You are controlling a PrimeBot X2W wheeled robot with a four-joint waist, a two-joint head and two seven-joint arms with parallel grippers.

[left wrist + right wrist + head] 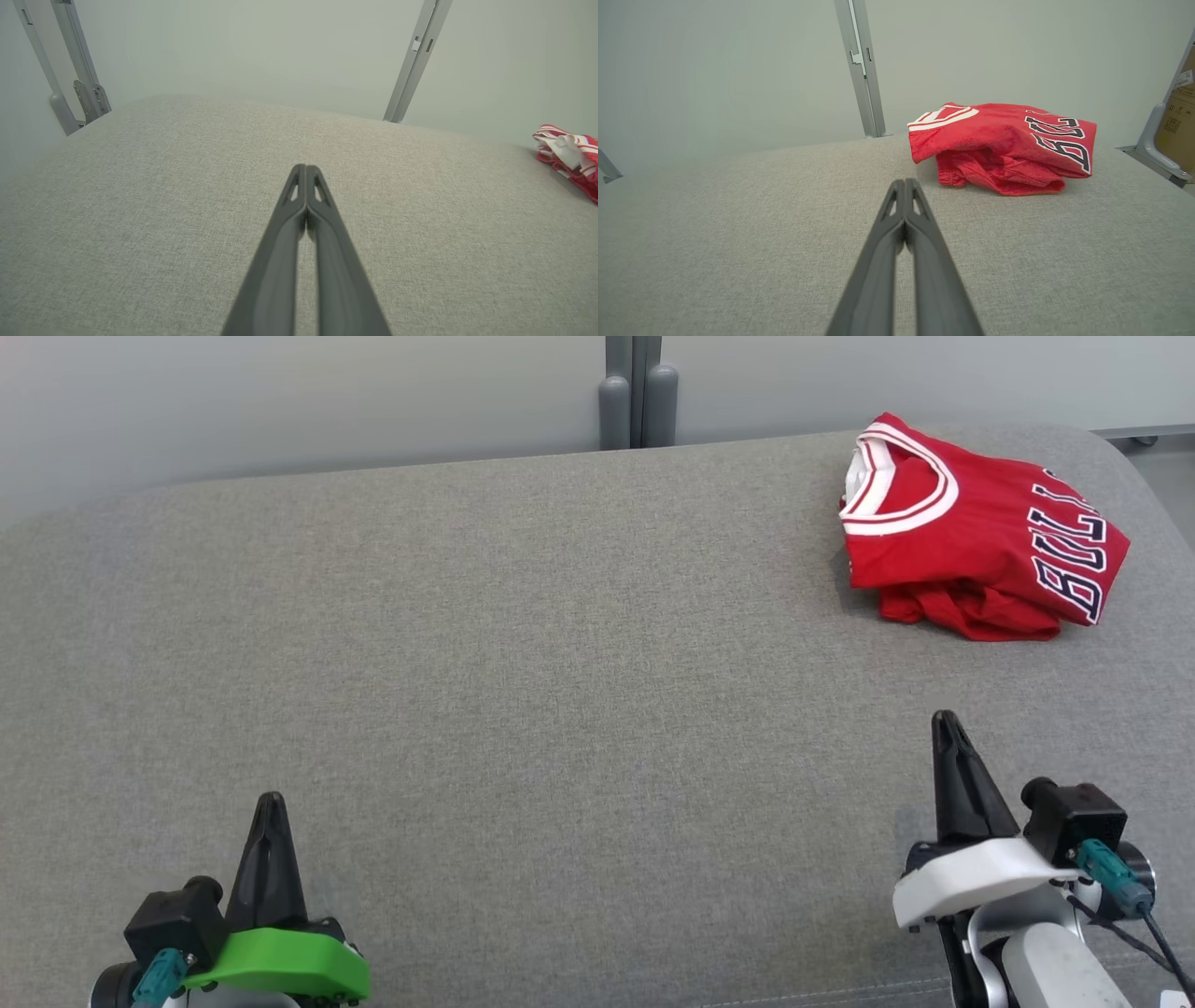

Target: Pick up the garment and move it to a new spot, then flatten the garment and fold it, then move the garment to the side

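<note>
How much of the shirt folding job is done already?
Done, it seems: the red jersey lies folded in a bundle, a bit rumpled underneath, at the far right of the grey cushion. In hand: nothing; the left pincer and right pincer are shut, empty and apart from it. Left: probably nothing, maybe tidying the loose bottom layer.
</note>
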